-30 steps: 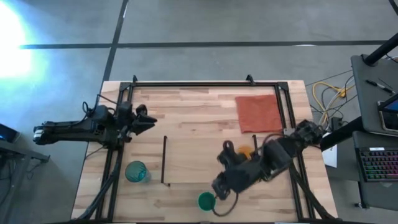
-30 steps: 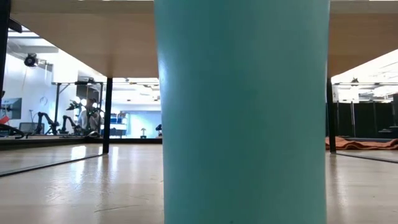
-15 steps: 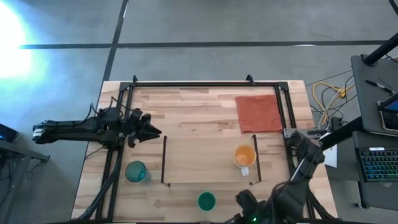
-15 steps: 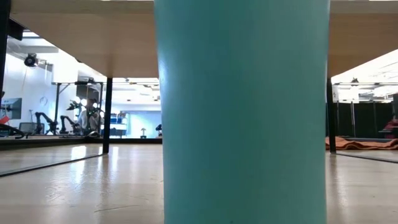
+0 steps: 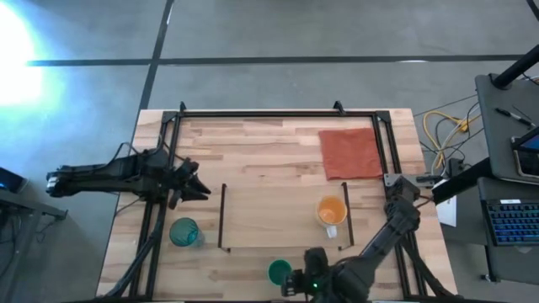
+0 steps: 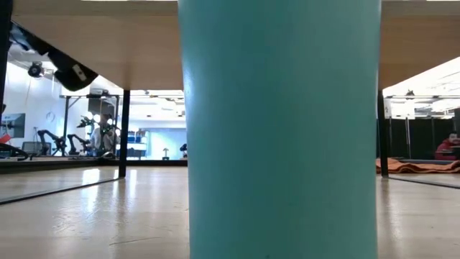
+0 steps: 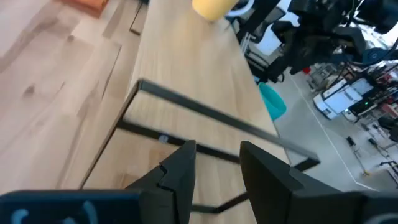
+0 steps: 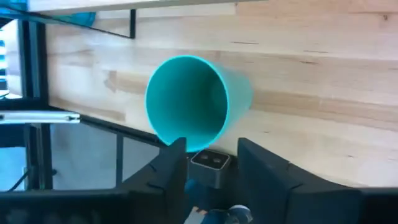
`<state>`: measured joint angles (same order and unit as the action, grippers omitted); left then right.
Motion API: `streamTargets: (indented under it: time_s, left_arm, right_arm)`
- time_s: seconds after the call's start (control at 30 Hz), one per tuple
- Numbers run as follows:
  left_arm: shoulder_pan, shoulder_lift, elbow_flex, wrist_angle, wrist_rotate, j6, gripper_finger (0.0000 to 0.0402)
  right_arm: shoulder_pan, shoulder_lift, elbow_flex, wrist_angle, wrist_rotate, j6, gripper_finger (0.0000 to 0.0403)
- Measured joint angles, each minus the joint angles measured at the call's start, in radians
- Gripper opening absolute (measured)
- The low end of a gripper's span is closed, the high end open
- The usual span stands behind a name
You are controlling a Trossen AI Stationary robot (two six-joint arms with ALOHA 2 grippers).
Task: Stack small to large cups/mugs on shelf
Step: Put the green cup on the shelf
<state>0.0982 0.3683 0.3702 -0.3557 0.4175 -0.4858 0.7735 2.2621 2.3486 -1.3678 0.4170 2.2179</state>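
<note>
The orange mug (image 5: 331, 210) stands on the shelf (image 5: 278, 220) near its right bar (image 5: 345, 217). The green cup (image 5: 280, 272) stands upright at the table's near edge and fills the low view (image 6: 280, 129). The teal tumbler (image 5: 185, 232) stands left of the shelf's left bar (image 5: 223, 217). My right gripper (image 5: 293, 282) is open just beside the green cup on its near-right side; in the right wrist view (image 8: 211, 163) its fingers sit short of the cup's mouth (image 8: 186, 102). My left gripper (image 5: 205, 189) is open and empty, above the table beyond the tumbler.
A red-orange cloth (image 5: 349, 153) lies at the far right. A dark frame (image 5: 278, 112) runs around the table. A small black camera box (image 8: 211, 160) sits at the near edge by the green cup. Bare wood lies between the shelf bars.
My right arm has swung off the shelf, uncovering the orange mug, to the table's near edge, then gone left along that edge toward the green cup. My left gripper has gone toward the near edge, closer to the tumbler. The cups have stayed in place.
</note>
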Motion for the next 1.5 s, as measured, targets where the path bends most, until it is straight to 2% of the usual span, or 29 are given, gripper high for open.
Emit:
streamTargets:
  time_s: [0.17,0.33,0.47,0.7,1.27,1.5]
  left_arm:
    - [0.0,-0.048,-0.001,-0.03,-0.002,0.048,0.0112]
    - [0.0,-0.073,-0.003,-0.032,-0.003,0.062,0.0112]
    - [0.0,-0.088,-0.003,-0.07,-0.008,0.122,0.0112]
    - [0.0,-0.087,-0.003,-0.076,-0.012,0.127,0.0112]
    - [-0.001,-0.083,-0.003,-0.074,-0.058,0.127,0.0112]
    - [0.0,-0.082,-0.001,-0.073,-0.076,0.127,0.0112]
  right_arm:
    - [-0.027,0.017,0.0,0.031,-0.031,0.017,0.0174]
    - [-0.045,0.02,0.0,0.036,-0.049,0.034,0.0188]
    - [-0.05,0.025,-0.003,0.037,-0.062,0.036,0.0183]
    - [-0.047,0.049,-0.003,0.045,-0.141,0.046,0.0169]
    - [-0.054,0.11,-0.004,0.04,-0.129,0.048,0.0167]
    - [-0.054,0.117,-0.004,0.037,-0.129,0.025,0.0142]
